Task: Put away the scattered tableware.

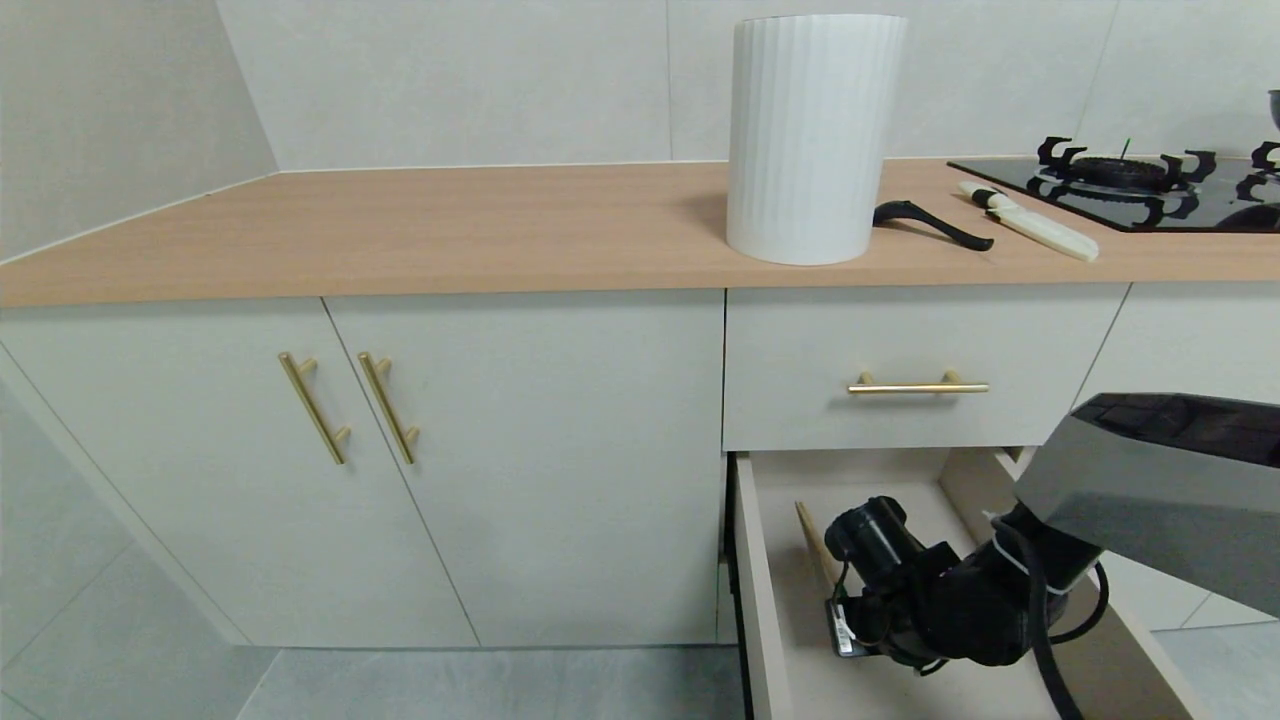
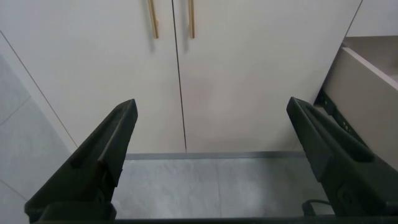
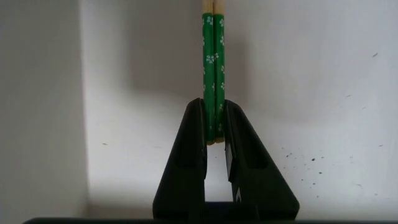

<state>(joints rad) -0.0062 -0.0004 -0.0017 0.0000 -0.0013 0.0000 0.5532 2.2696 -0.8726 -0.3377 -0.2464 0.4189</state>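
A pair of green chopsticks (image 3: 214,68) with white flower print and bare wooden ends is clamped in my right gripper (image 3: 214,127), which is shut on them. That gripper (image 1: 848,612) sits low inside the open lower drawer (image 1: 760,560), and the chopsticks (image 1: 810,540) point toward the drawer's back along its left wall. My left gripper (image 2: 211,109) hangs open and holds nothing, facing the cabinet doors (image 2: 180,74) above the floor. On the counter lie a white knife (image 1: 1030,225) and a black-handled utensil (image 1: 930,225).
A tall white ribbed container (image 1: 812,140) stands on the wooden counter (image 1: 450,230). The black gas hob (image 1: 1130,185) is at the far right. The upper drawer with its gold handle (image 1: 918,386) is closed. Two cabinet doors (image 1: 350,405) to the left are closed.
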